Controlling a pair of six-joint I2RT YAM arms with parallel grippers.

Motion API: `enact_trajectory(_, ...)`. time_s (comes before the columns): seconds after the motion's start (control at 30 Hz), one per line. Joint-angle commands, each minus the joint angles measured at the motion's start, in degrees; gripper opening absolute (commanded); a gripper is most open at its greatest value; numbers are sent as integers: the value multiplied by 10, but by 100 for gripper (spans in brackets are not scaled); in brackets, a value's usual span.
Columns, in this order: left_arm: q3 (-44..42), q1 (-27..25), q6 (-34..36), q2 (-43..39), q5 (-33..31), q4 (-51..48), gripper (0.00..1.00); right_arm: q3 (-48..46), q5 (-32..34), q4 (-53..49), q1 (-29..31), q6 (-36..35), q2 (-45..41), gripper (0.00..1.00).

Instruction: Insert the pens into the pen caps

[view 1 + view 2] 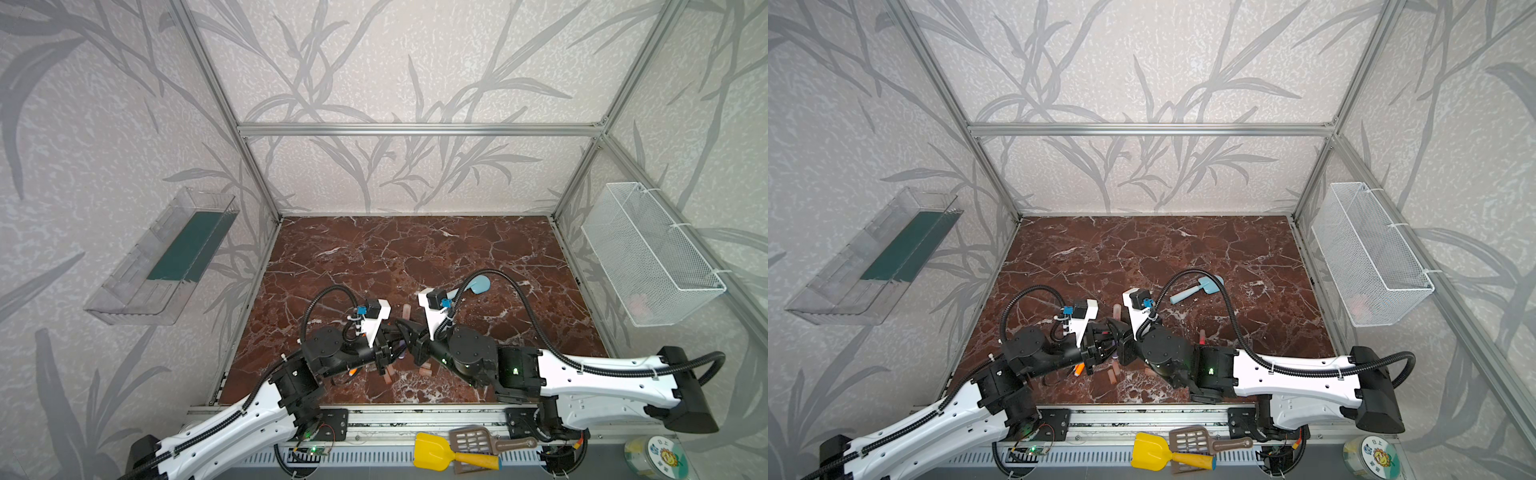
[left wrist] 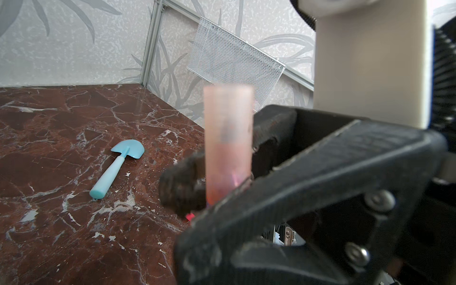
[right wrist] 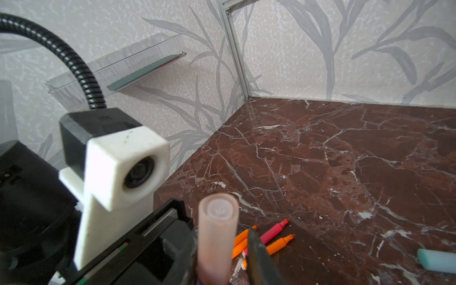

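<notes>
Both grippers meet high over the front middle of the marble table (image 1: 415, 249). A pale pinkish pen cap (image 2: 228, 111) (image 3: 217, 239) stands between the fingers (image 3: 259, 256) of my right gripper (image 1: 411, 345) (image 1: 1121, 345), which is open with a narrow gap showing beside the cap. A bit of purple pen (image 1: 1113, 347) shows under the cap, leading into my shut left gripper (image 1: 388, 353) (image 1: 1100, 349), whose jaws are hidden. Two orange pens (image 3: 278, 244) and a red-pink pen (image 3: 274, 229) lie beneath. Loose pen caps (image 1: 407, 311) (image 1: 388, 376) (image 1: 1112, 376) lie nearby.
A light-blue toy shovel (image 1: 478, 284) (image 2: 118, 165) lies behind the right arm. A white wire basket (image 1: 648, 253) hangs on the right wall and a clear tray (image 1: 166, 257) on the left wall. A yellow shovel (image 1: 432, 451) and brown scoop (image 1: 473, 440) rest on the front rail.
</notes>
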Motion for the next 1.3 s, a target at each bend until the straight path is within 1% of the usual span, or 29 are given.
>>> enact_trajectory(0.0, 16, -4, 2, 5, -15, 47, 0, 2, -15, -25, -2, 7, 18, 17)
enact_trajectory(0.07, 28, -4, -7, 11, -45, 25, 0, 2, -8, -37, -4, 13, 16, 11)
enact_trajectory(0.1, 40, -4, -17, 12, -82, -4, 8, 0, -1, -47, -5, 16, 11, 9)
enact_trajectory(0.17, 75, -4, -49, 13, -178, -91, 30, -5, 15, -80, -10, 27, -6, 5)
enact_trajectory(0.23, 116, -4, -82, 16, -251, -177, 50, -13, 37, -120, -17, 39, -31, 3)
enact_trajectory(0.3, 153, -3, -105, 20, -294, -248, 59, -21, 57, -176, -29, 58, -61, 3)
enact_trajectory(0.37, 181, -3, -126, 22, -321, -294, 65, -30, 67, -234, -43, 69, -85, 2)
enact_trajectory(0.4, 191, -3, -132, 21, -330, -309, 70, -37, 70, -254, -49, 89, -96, 2)
enact_trajectory(0.43, 201, -3, -139, 20, -343, -326, 79, -48, 71, -273, -55, 95, -105, 2)
enact_trajectory(0.47, 212, -3, -147, 17, -364, -345, 82, -58, 68, -290, -65, 102, -110, 2)
enact_trajectory(0.57, 234, -3, -162, 2, -416, -384, 85, -89, 32, -317, -103, 118, -112, 2)
enact_trajectory(0.63, 241, -3, -166, -8, -433, -398, 89, -102, -13, -325, -134, 122, -100, 1)
enact_trajectory(0.73, 239, -3, -164, -22, -447, -400, 90, -97, -40, -356, -157, 124, -67, 1)
enact_trajectory(0.83, 237, -2, -167, -21, -453, -401, 92, -83, -44, -396, -164, 131, -30, 1)
enact_trajectory(1.03, 243, -2, -173, -9, -455, -402, 92, -83, -79, -421, -169, 149, 32, 0)
enact_trajectory(1.13, 248, -2, -179, -5, -458, -412, 92, -91, -105, -407, -171, 158, 59, 0)
enact_trajectory(1.27, 261, -2, -203, -10, -480, -467, 92, -91, -133, -388, -173, 172, 110, 0)
